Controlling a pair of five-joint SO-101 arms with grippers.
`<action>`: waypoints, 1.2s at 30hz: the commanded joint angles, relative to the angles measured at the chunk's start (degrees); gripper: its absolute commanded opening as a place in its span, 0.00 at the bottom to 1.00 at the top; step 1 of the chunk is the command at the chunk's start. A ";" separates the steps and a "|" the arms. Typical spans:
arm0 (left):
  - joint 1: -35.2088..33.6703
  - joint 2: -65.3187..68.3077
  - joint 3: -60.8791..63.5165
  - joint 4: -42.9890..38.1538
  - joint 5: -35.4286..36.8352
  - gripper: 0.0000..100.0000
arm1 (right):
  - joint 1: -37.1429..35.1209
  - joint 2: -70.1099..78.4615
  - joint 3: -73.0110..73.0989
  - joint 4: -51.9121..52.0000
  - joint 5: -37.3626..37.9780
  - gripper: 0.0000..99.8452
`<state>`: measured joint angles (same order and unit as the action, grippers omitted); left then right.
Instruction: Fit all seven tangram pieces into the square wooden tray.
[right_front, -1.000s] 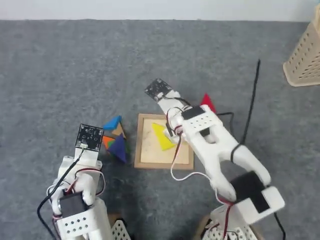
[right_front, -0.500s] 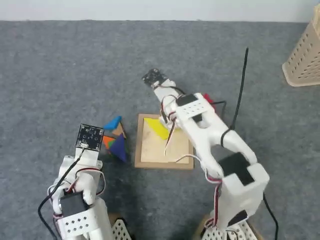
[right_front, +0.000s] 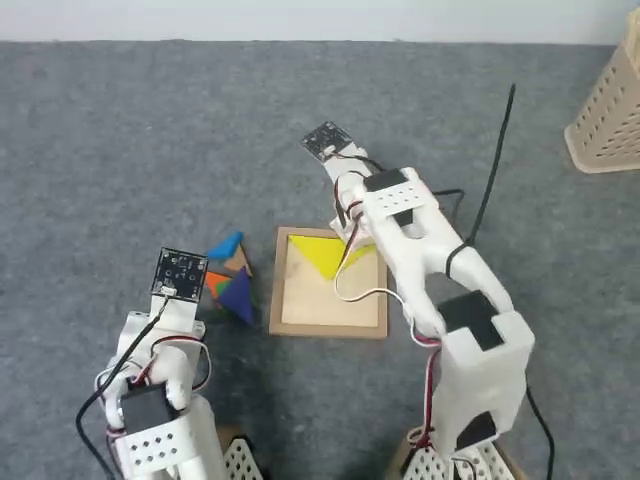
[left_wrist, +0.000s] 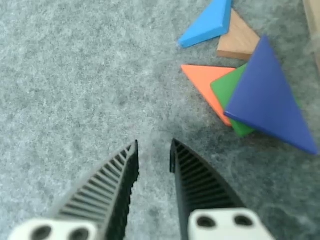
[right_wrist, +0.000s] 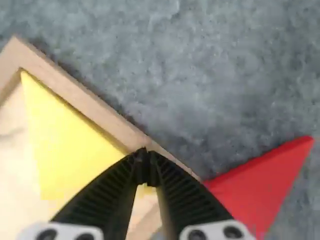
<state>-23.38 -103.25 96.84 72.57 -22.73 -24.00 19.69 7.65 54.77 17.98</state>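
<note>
The square wooden tray (right_front: 283, 300) lies mid-table. A yellow triangle (right_front: 322, 252) rests inside it against the far rim. My right gripper (right_wrist: 145, 161) is shut with nothing between its fingers, its tips at the tray's far rim (right_wrist: 85, 95) beside the yellow triangle (right_wrist: 70, 145). A red triangle (right_wrist: 260, 180) lies on the carpet just outside that rim. Left of the tray, light blue (left_wrist: 210, 22), wood-coloured (left_wrist: 240, 42), orange (left_wrist: 202, 82), green (left_wrist: 231, 97) and dark blue (left_wrist: 267, 97) pieces are clustered, partly stacked. My left gripper (left_wrist: 152, 147) hovers slightly open over bare carpet near the cluster.
The right arm (right_front: 410, 230) reaches over the tray's right side and far right corner. A perforated beige container (right_front: 610, 110) stands at the far right. Grey carpet covers the table, and a black cable (right_front: 495, 170) runs beside the right arm.
The right arm swung toward the tray's far edge, and the yellow triangle went from the tray's middle to its far rim. The left arm has kept still.
</note>
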 joint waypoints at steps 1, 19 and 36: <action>-0.09 -0.79 -0.22 0.09 -0.79 0.10 | 3.65 -10.59 -2.02 5.41 0.18 0.05; 0.00 -0.79 -0.22 0.09 -0.79 0.10 | 10.86 2.77 -10.29 4.70 -12.48 0.29; 0.00 -0.79 -0.22 0.09 -0.79 0.10 | 11.56 11.47 -15.30 9.80 -12.13 0.31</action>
<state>-23.47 -103.25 96.84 72.57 -22.73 -12.84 32.09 -5.71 61.19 6.29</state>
